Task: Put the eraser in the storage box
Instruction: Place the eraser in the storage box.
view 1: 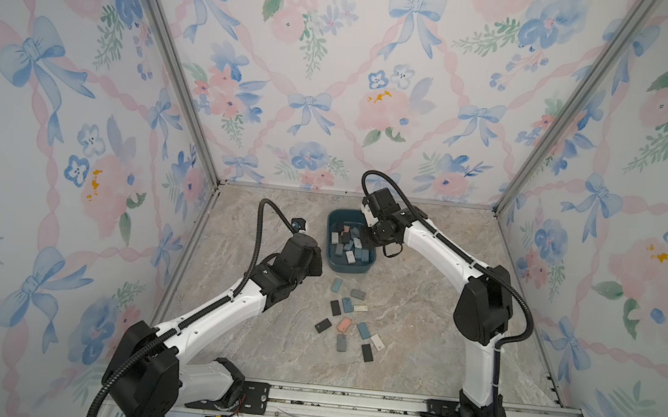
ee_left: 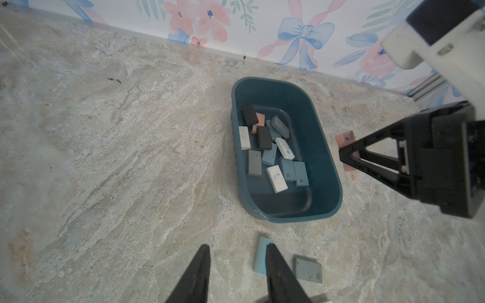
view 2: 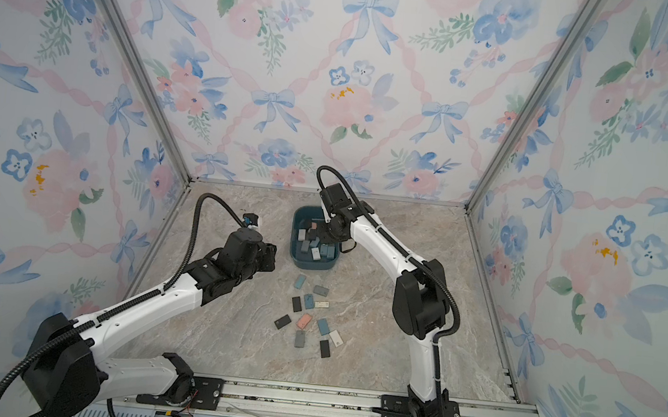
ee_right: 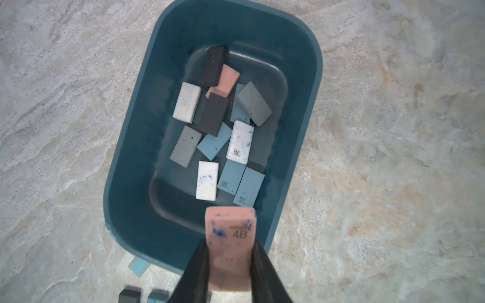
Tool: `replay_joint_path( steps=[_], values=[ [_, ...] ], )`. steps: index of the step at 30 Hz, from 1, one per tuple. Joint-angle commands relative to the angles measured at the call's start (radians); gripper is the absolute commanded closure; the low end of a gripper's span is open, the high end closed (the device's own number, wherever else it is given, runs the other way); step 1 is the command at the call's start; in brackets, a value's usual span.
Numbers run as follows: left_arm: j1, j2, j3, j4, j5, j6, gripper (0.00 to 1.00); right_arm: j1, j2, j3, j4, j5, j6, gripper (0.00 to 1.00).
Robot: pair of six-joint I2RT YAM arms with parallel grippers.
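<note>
The storage box (ee_right: 296, 78) is a dark teal tub with several erasers of mixed colours lying inside; it stands at the back middle of the table in both top views (view 1: 349, 267) (view 2: 314, 264). My right gripper (ee_right: 230, 245) is shut on a pink eraser (ee_right: 231, 230) marked 4B and holds it above the box's rim. From the left wrist view this eraser (ee_left: 345, 137) shows just outside the box wall (ee_left: 328, 147). My left gripper (ee_left: 237, 248) is open above bare table short of the box, with nothing between its fingers.
Several loose erasers (view 1: 348, 319) lie scattered on the marble table in front of the box. A light blue eraser (ee_left: 259, 253) and a grey one (ee_left: 307, 269) lie on the table, well lower than my left gripper's fingers. Floral walls close in three sides.
</note>
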Motion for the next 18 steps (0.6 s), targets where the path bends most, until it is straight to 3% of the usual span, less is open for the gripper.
replay_joint_path(
  steps=[1, 10, 18],
  values=[
    [0.008, 0.025, -0.001, 0.033, 0.043, -0.024, 0.62, -0.008, 0.067, 0.079, -0.058, 0.008, -0.007, 0.73],
    [0.009, 0.058, 0.019, 0.034, 0.054, -0.023, 0.62, -0.023, 0.245, 0.278, -0.139, 0.026, -0.001, 0.74],
    [0.009, 0.064, 0.014, 0.034, 0.058, -0.028, 0.63, -0.031, 0.299, 0.311, -0.128, 0.033, 0.022, 0.74]
  ],
)
